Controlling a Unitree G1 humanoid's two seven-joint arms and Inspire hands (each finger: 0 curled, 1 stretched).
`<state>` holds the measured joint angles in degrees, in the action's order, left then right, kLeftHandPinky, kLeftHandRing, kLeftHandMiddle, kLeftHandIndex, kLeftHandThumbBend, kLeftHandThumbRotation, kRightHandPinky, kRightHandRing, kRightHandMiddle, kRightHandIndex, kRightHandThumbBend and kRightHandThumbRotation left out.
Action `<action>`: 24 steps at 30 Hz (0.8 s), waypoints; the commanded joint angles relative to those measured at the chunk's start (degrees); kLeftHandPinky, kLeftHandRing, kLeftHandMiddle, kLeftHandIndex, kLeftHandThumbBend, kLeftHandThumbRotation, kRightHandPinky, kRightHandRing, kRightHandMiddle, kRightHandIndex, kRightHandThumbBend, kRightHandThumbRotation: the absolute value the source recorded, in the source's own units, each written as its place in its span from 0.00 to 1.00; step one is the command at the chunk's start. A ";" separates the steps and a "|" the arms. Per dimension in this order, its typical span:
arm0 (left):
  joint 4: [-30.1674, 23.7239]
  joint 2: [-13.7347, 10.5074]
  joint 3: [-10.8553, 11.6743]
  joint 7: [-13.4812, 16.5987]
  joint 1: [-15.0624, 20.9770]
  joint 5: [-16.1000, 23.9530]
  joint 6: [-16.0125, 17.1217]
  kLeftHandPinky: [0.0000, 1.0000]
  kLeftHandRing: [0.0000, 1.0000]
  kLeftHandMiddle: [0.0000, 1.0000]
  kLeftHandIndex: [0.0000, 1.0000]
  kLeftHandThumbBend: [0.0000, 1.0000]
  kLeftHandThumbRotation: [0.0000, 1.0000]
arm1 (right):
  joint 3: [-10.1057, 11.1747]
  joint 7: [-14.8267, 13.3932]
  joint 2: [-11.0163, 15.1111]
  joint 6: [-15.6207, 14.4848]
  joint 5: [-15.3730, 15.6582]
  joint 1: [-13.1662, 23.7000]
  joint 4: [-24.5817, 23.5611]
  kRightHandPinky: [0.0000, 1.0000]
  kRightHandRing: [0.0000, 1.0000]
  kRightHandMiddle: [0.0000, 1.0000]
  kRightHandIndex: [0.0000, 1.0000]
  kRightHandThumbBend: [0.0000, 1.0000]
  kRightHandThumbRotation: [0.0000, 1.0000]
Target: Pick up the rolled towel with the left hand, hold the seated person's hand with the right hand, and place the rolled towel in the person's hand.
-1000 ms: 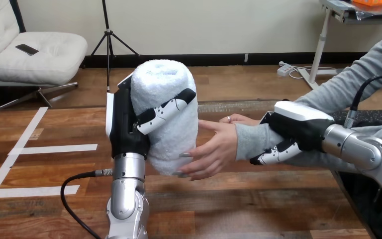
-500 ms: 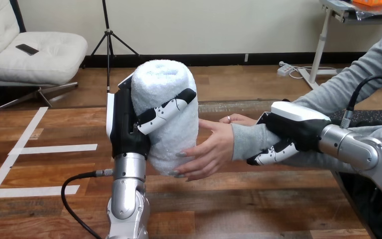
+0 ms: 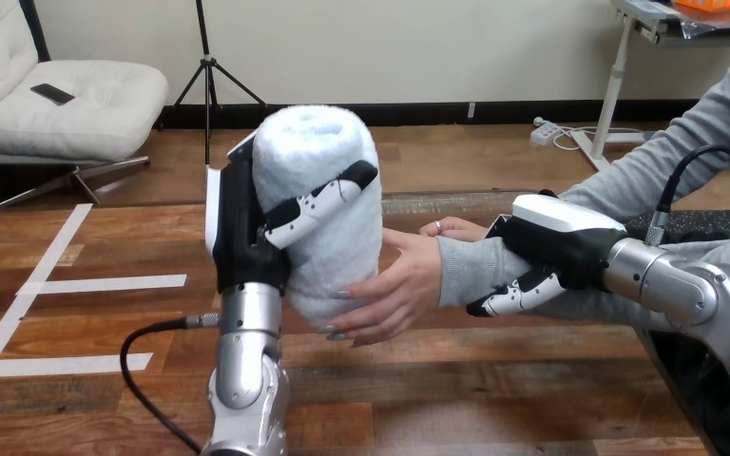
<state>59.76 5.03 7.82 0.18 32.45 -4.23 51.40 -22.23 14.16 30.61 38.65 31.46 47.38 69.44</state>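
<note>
A white rolled towel stands upright above the table, and my left hand is shut on it, thumb across its front. The person's hand, palm open toward the towel, touches the towel's lower right side with its fingertips. My right hand is shut on the person's forearm just behind the wrist, over a grey sleeve. A second hand of the person rests on the table behind the first.
The wooden table carries white tape lines at its left. A black cable loops beside my left forearm. The person's grey-sleeved arm comes in from the right edge.
My right hand has drawn the person's forearm and hand a little leftward, moving the fingers a little farther across the towel. My left hand with the towel has moved slightly up and to the right.
</note>
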 commanded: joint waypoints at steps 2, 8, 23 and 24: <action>0.18 1.65 0.14 -0.60 6.84 -0.63 2.30 0.29 0.33 0.38 0.40 0.66 0.00 | 1.03 -0.04 -2.94 1.68 -1.70 6.07 -3.97 0.22 0.25 0.29 0.31 0.58 0.35; 0.70 2.16 0.13 -0.58 7.56 -0.79 2.31 0.30 0.33 0.38 0.40 0.66 0.00 | 0.90 -0.10 -2.93 1.42 -1.47 6.08 -4.22 0.21 0.24 0.29 0.31 0.58 0.35; 2.25 3.78 0.28 -0.65 9.48 -1.53 1.69 0.31 0.35 0.39 0.41 0.67 0.00 | 1.01 0.14 -2.65 1.43 -1.62 5.75 -4.58 0.22 0.25 0.30 0.31 0.58 0.35; 2.41 3.86 0.23 -0.49 9.60 -1.39 1.68 0.31 0.35 0.39 0.41 0.67 0.00 | 1.03 0.20 -2.62 1.44 -1.66 5.73 -4.61 0.22 0.25 0.30 0.31 0.58 0.35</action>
<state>61.37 6.60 7.83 -0.15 35.47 -5.21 51.79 -22.23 14.19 30.31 38.38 31.47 47.38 68.61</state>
